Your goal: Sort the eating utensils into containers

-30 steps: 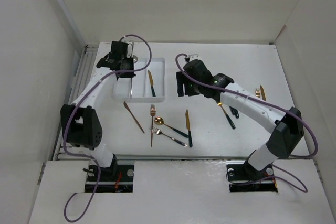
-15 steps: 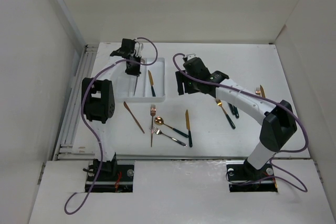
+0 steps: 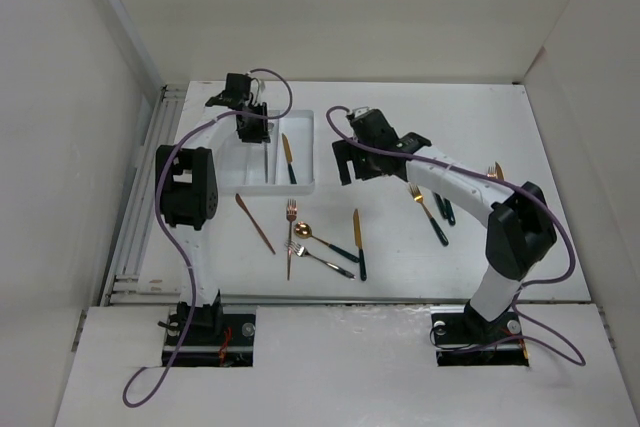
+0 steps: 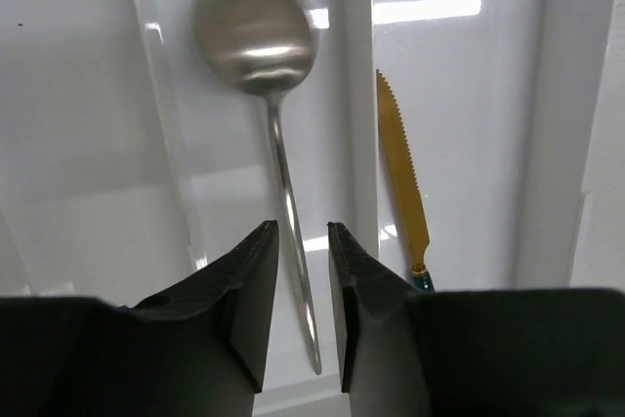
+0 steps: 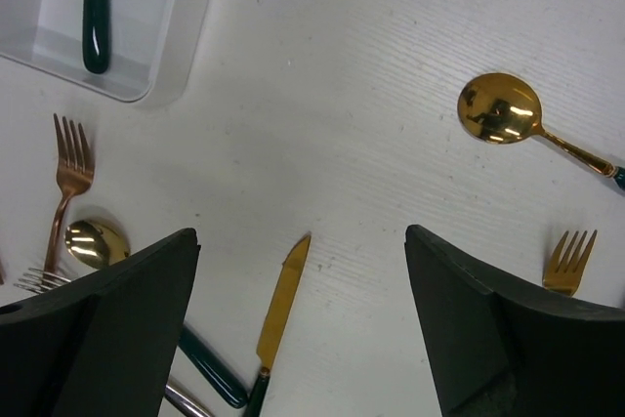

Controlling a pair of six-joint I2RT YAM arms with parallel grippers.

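Below the right gripper point(image 5: 303, 329) and nearer the robot's base, on the white table point(image 5: 391, 95), lies a gold knife with a dark green handle point(image 5: 281, 305). Its long axis runs across the closing line of the jaws, with the blade tip away from the wrist and the handle toward it. The jaws stand wide apart, holding nothing. The right arm is the nearer, but a straight descent would not bracket the blade. Over the white three-compartment plastic tray point(image 4: 356, 95), the left gripper point(image 4: 298, 271) is slightly parted. It straddles, without clamping, the handle of a silver spoon point(image 4: 269, 75) lying in the middle compartment.
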